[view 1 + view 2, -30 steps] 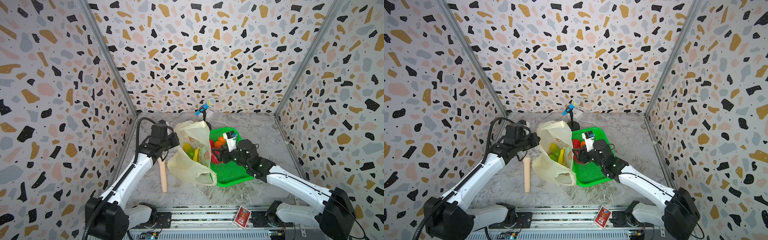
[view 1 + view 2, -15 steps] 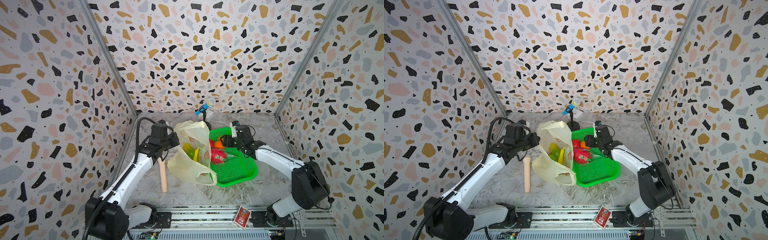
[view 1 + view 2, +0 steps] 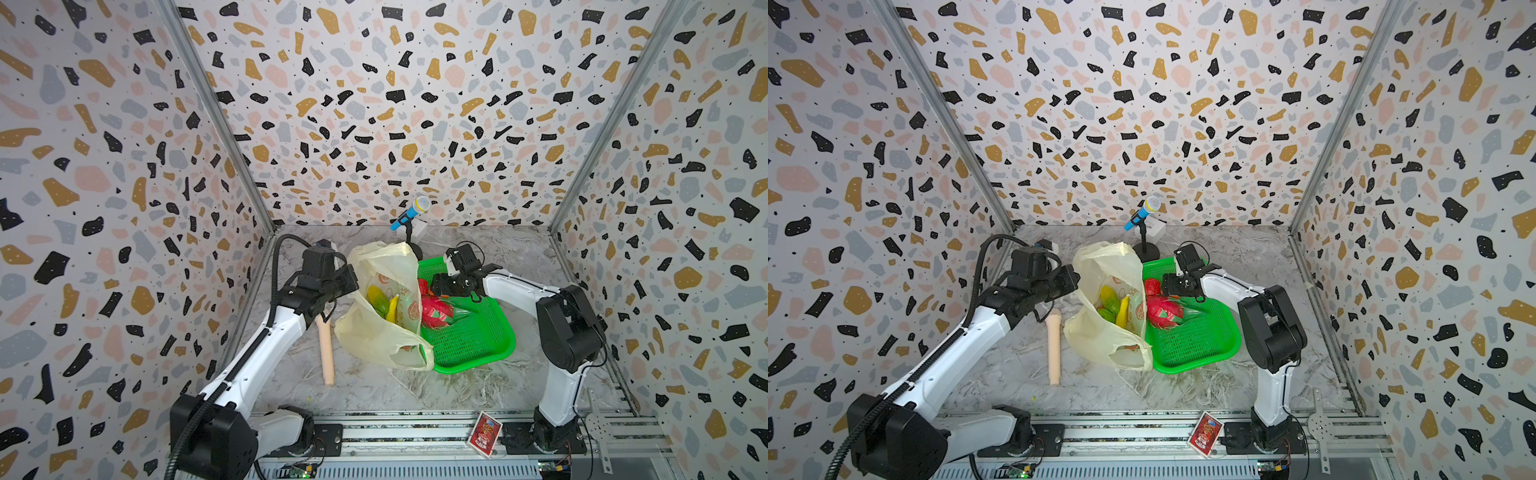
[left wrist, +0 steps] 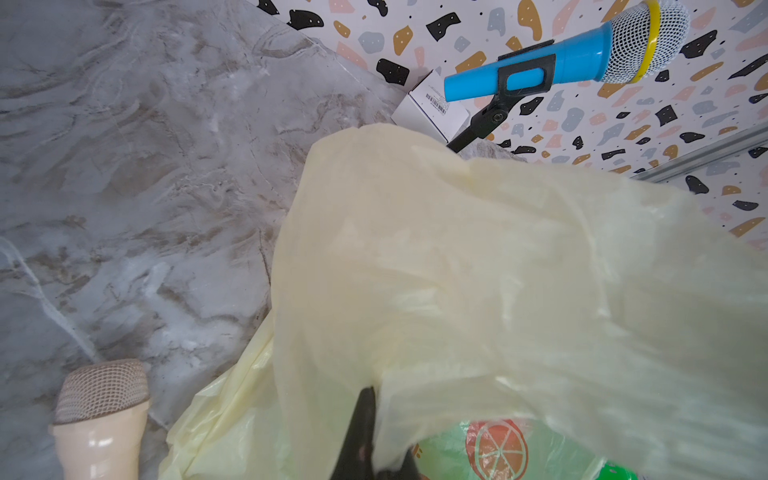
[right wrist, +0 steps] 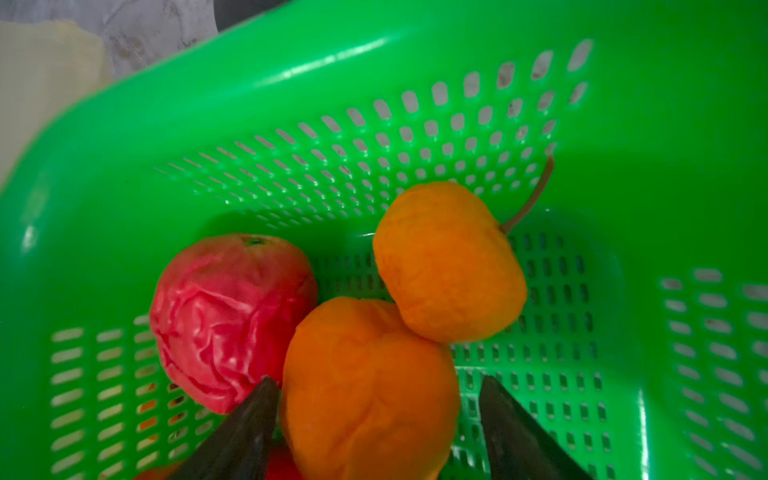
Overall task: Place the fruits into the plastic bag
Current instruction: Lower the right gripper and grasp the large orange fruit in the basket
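In both top views the left tool point(image 3: 353, 284) is pinching the rim of the bag point(image 3: 1096, 336), pressed together on the film and holding the mouth up toward the basket point(image 3: 469, 340). A banana point(image 3: 392, 308) and a green fruit point(image 3: 1105, 312) are lying inside the bag. The bag's lower corner is overlapping the basket's near-left rim. A dragon fruit point(image 3: 1165, 311) is lying in the basket just beside the bag's mouth. The right tool point(image 3: 438, 286) is reaching into the basket's far-left corner, its jaws not showing clearly from here. A cylinder point(image 3: 326, 353) is lying on the bench point(image 3: 1000, 374) left of the bag, apart from it, and a microphone point(image 3: 1142, 214) is standing behind. Bare bench is lying open in front of the bag and right of the basket.

In the left wrist view the bag's film is filling most of the picture, draping over one dark finger point(image 4: 361, 432).

The right wrist view is showing what the arm is hiding from above: a near orange point(image 5: 370, 390), a far orange point(image 5: 449, 262) touching it, and a red fruit point(image 5: 232, 320). The right tool's jaws are standing spread astride the near orange. One finger point(image 5: 249, 428) is sitting between it and the red fruit, and the other is standing apart from it over bare basket floor. The basket's wall is rising close behind the far orange.
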